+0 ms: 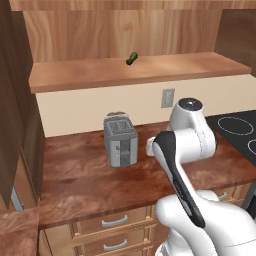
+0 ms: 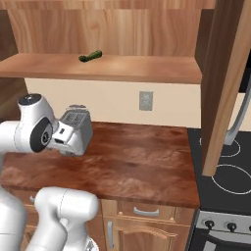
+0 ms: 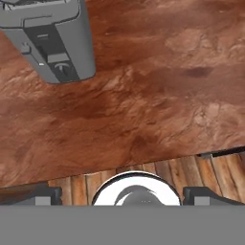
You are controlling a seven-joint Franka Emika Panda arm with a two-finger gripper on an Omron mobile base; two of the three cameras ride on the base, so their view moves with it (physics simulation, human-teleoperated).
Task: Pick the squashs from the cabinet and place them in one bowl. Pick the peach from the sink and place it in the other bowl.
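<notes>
Up on the cabinet shelf (image 1: pixel 150 72) I see the green squash (image 1: pixel 132 58), well above my open fingers (image 3: pixel 122 197), lying slantwise.

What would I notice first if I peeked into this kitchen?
Probably the big white robot arm bending over the reddish-brown counter. Next, the grey toaster standing on that counter near the wall. Then a little dark green squash lying alone on the wooden cabinet shelf above.
</notes>
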